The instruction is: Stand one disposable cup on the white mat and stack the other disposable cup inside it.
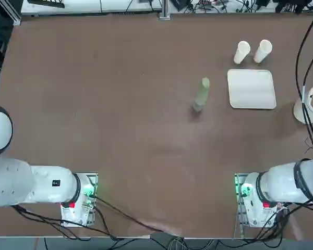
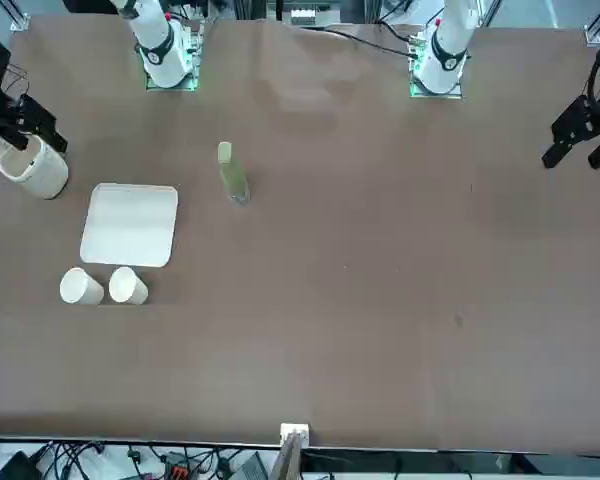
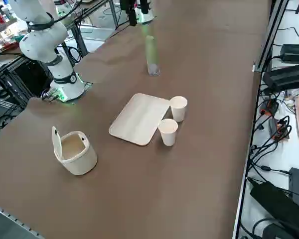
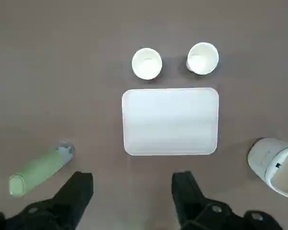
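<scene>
The right gripper's fingers (image 4: pixel 133 196) are spread wide with nothing held above the brown table (image 2: pixel 380 330), where two white disposable cups (image 1: pixel 242 52) (image 1: pixel 263 51) are seen upright beside the bare, rounded white mat (image 1: pixel 251 89), the first placement apparently pending and a descent over one cup needed.

Lighting even, moderately bright. Soft, diffuse shadows beside the two white disposable cups (image 4: pixel 147 63) (image 4: pixel 202 58) in the wrist view. Faint pale sheen on the matte brown tabletop (image 1: pixel 130 104), front view included. Flat cream-white mat (image 1: pixel 251 89) reads bright, little surface detail. Cup outlines legible; fine cables (image 3: pixel 266 149) slightly soft.
</scene>
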